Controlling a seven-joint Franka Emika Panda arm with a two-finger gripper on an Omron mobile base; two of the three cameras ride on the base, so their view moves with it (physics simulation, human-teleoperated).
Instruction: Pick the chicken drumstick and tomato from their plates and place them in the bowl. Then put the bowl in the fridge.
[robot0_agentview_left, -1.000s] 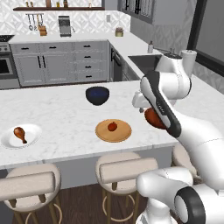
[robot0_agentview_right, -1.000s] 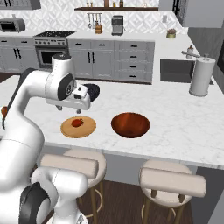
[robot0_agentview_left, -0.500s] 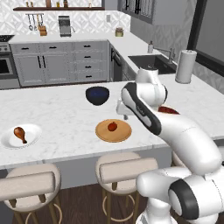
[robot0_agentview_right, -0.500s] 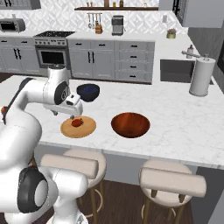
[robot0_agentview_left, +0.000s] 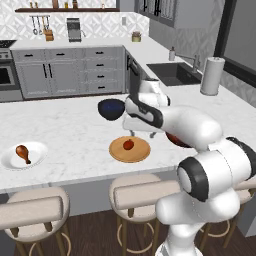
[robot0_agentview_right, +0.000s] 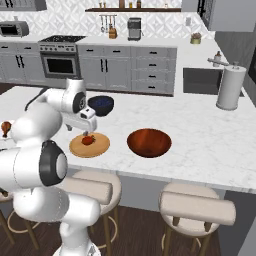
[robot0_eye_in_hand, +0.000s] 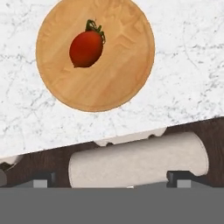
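Observation:
The tomato (robot0_eye_in_hand: 86, 47) lies on the tan wooden plate (robot0_eye_in_hand: 122, 74), also seen on the island as tomato (robot0_agentview_left: 128, 144) on plate (robot0_agentview_left: 141, 154). My gripper (robot0_agentview_left: 141, 134) hangs just above that plate, open, its fingertips (robot0_eye_in_hand: 41, 179) set wide apart with nothing between them. From the right, the gripper (robot0_agentview_right: 86, 131) sits right over the tomato (robot0_agentview_right: 88, 140). The chicken drumstick (robot0_agentview_left: 22, 152) rests on the white plate (robot0_agentview_left: 37, 150) far to the left. The reddish-brown bowl (robot0_agentview_right: 149, 142) stands right of the wooden plate (robot0_agentview_right: 100, 146), partly hidden by my arm in the left base view. The fridge is out of view.
A dark blue bowl (robot0_agentview_left: 111, 108) stands behind the wooden plate. A paper towel roll (robot0_agentview_right: 231, 87) stands by the sink (robot0_agentview_left: 174, 74) at the far right. Padded stools (robot0_eye_in_hand: 138, 159) line the island's near edge.
My arm has come down from higher up to above the wooden plate and tomato. Nothing on the counter has moved.

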